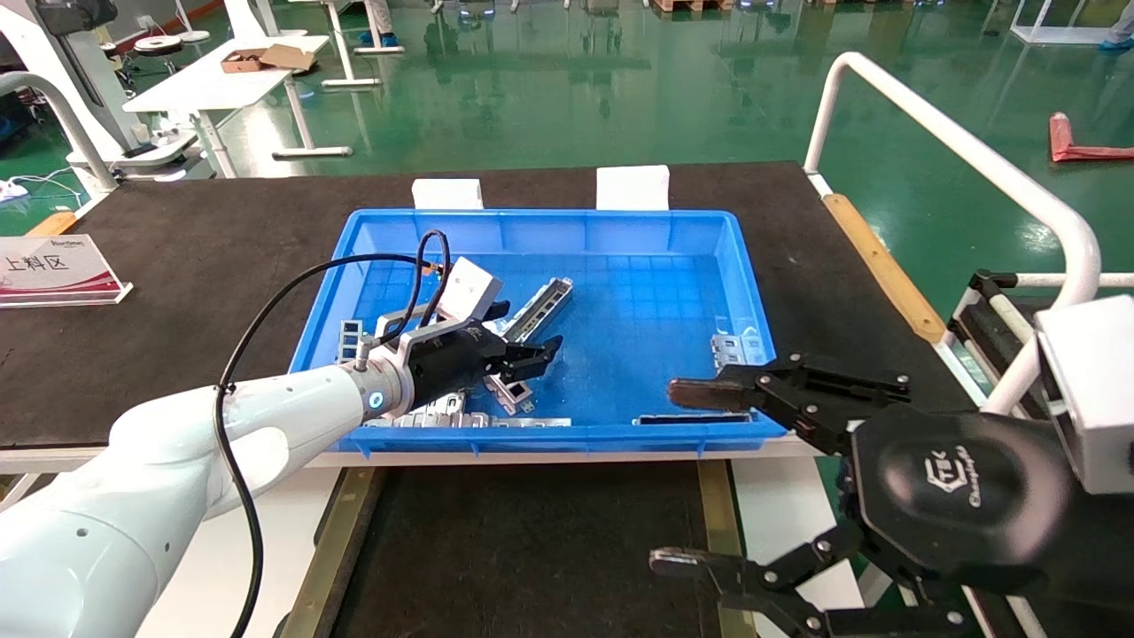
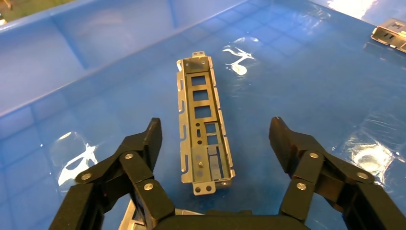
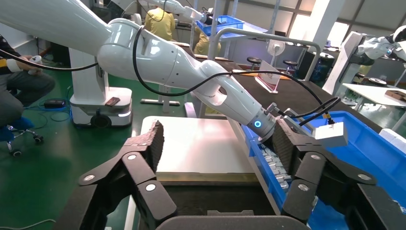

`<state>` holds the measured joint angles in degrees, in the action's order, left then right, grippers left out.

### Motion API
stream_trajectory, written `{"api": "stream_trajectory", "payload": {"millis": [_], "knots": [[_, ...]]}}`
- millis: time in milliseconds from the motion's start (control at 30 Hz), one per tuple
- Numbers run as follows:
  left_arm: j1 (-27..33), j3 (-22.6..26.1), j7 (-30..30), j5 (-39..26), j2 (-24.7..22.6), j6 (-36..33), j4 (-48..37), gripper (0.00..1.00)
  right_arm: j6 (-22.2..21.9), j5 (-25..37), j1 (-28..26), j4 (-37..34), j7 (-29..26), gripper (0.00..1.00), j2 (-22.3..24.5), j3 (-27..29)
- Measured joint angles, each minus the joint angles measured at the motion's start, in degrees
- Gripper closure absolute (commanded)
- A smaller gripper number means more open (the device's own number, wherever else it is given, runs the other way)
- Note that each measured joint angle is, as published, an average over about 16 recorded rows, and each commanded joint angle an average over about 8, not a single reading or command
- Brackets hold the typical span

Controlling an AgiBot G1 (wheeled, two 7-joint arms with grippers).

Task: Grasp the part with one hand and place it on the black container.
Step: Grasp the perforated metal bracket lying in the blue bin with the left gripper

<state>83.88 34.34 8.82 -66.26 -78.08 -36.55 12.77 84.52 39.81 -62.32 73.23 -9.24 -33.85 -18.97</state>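
Green factory floor, black mat, one blue bin (image 1: pixel 532 232) mid-frame. Your left gripper (image 2: pixel 218 139) hangs spread wide over one part (image 2: pixel 203 122) on the bin floor. Right gripper (image 1: pixel 700 478) idles lower right, also spread. One black container (image 1: pixel 532 549) at bottom centre.

On the white-and-red sign (image 1: pixel 55 270) standing at the table's far left edge you can read the Chinese characters 上料区; a small line of print above them is too fine to make out. On the round black housing of the right gripper (image 1: pixel 700 478) you can see an embossed logo with a word under it that looks like "Changingtek", though the letters are hard to be sure of. Nothing else you'd see in the head or wrist views carries readable text.
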Motion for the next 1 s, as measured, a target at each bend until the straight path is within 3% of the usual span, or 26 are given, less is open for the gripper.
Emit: {"api": "stream_trajectory", "payload": {"millis": [667,1000], "knots": [[-0.66,4.67,-1.22,5.46,0.14,0.41,1.26,1.00,-0.01,-0.02,-0.01,0.00,0.01,1.00,0.01,-0.03],[0.49,5.20,-0.25,9.27,1.11,-5.05,2.71,1.00,-0.02,-0.03,-0.01,0.00,0.02,1.00,0.02,-0.04]]}}
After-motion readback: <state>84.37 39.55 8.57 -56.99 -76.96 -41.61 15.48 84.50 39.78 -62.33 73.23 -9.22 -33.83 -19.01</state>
